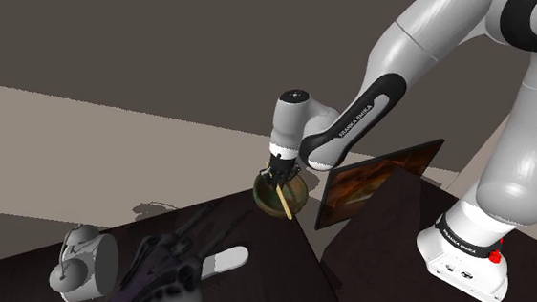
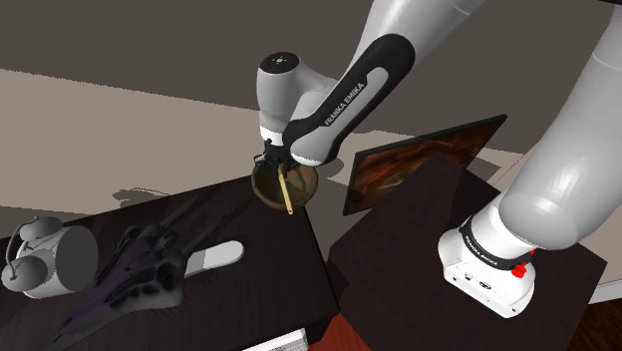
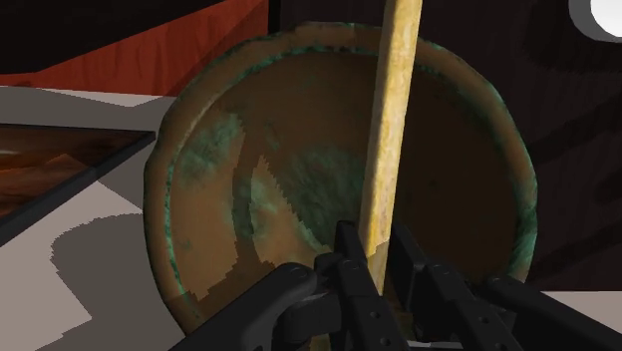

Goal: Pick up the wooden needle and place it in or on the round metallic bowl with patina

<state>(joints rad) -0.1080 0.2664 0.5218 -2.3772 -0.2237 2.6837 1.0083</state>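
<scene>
A long pale wooden needle (image 3: 392,130) is clasped between my black fingers, running out from them across the bowl's inside. The round bowl (image 3: 289,199) is brown metal with green patina. In the shoulder view my gripper (image 1: 280,172) hangs right over the bowl (image 1: 271,199) at the dark table's far corner, and the needle (image 1: 285,200) slants down over its rim. The second exterior view shows the same: gripper (image 2: 276,163) above the bowl (image 2: 267,186), needle (image 2: 286,191) pointing down toward the table.
On the dark table (image 1: 255,280) lie a dark spiky model craft (image 1: 159,267), a white oval piece (image 1: 227,261) and a grey-white jug-like object (image 1: 80,267). A framed picture (image 1: 378,180) leans right of the bowl. My stand (image 1: 465,258) sits lower right.
</scene>
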